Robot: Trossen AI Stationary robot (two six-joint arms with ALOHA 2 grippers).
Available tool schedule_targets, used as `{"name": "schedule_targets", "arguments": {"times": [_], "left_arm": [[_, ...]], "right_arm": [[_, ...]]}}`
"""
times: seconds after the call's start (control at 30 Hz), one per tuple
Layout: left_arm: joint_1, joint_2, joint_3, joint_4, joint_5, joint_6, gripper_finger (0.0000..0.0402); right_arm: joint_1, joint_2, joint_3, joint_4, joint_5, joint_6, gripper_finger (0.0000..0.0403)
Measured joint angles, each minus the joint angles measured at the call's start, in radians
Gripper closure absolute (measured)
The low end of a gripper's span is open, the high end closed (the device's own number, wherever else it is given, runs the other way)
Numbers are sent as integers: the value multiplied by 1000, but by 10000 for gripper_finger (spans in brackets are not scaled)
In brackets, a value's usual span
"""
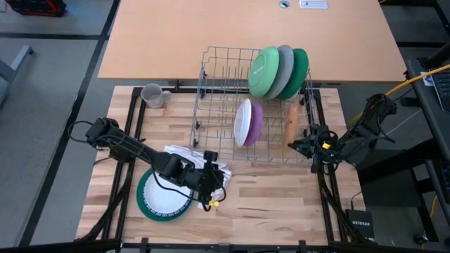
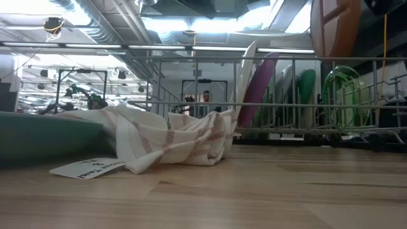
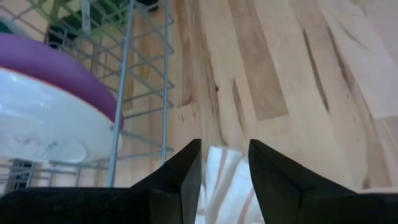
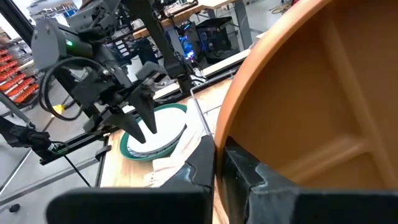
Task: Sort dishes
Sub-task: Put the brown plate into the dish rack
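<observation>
Brown bowl [image 4: 311, 106] filling right wrist view, edge-on from above

Bare counter [image 1: 281, 204] runs along the front edge toward the right corner, open for a pass. The wire rack [image 1: 218, 105] fills the middle back, blocking it. A crumpled cloth [image 1: 184, 156] and a green-rimmed plate [image 1: 160, 197] crowd the front-left.
</observation>
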Motion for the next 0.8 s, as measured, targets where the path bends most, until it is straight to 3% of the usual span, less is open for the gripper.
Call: {"name": "schedule_targets", "arguments": {"times": [0.4, 0.8], "left_arm": [[2, 0, 0, 11, 19, 18, 279], [3, 0, 0, 11, 19, 14, 279]], "right_arm": [[0, -157, -147, 40, 0, 7, 388], [0, -228, -258, 76, 0, 29, 388]]}}
